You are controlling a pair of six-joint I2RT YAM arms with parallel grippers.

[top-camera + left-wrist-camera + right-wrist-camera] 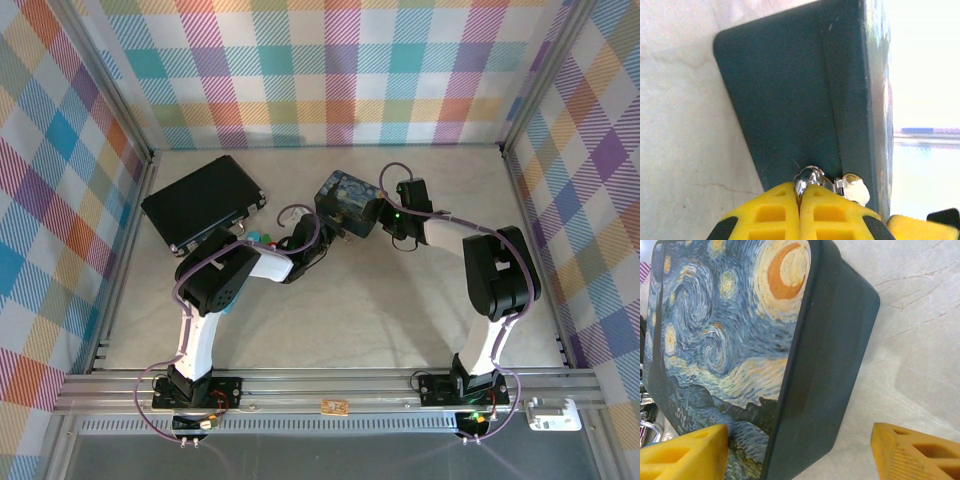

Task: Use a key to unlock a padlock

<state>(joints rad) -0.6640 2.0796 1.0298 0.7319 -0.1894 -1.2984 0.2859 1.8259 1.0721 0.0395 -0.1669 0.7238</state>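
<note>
Left wrist view: the left gripper (800, 192) is clenched on a tiny silvery bit, likely the key (808, 179), at the 6 o'clock edge of the starry tin (790, 100). With the right gripper (795, 452) spread wide around the tin, hold it steady and turn slowly.

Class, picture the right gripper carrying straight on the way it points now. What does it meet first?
Most likely the blue starry-night tin: its dark side wall lies directly ahead of the right gripper, between its open fingers. How near is unclear.
</note>
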